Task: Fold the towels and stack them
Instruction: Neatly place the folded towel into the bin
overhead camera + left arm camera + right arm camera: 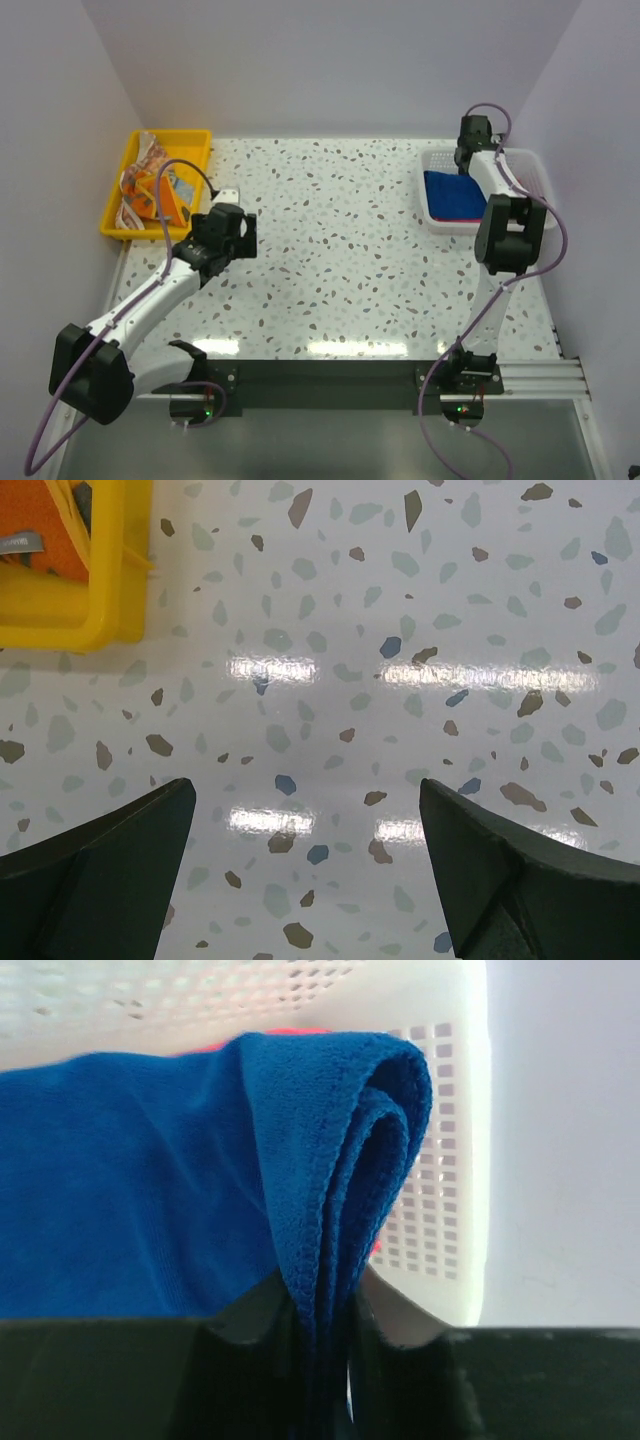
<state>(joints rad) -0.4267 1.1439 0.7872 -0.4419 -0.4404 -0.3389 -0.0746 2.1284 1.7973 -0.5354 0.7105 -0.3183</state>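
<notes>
Right gripper (322, 1310): clamped on folded edge of blue towel (130, 1190), inside basket (445, 1110). Left gripper (305, 870): spread wide, empty; orange towels (145, 190) lie ahead-left, in tray (100, 590).

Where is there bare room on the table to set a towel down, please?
The table is bare across its wide middle, between tray and basket. Crowded: the tray holds orange towels; in the basket the right gripper grips the blue towel; the open left gripper hangs near the tray.
</notes>
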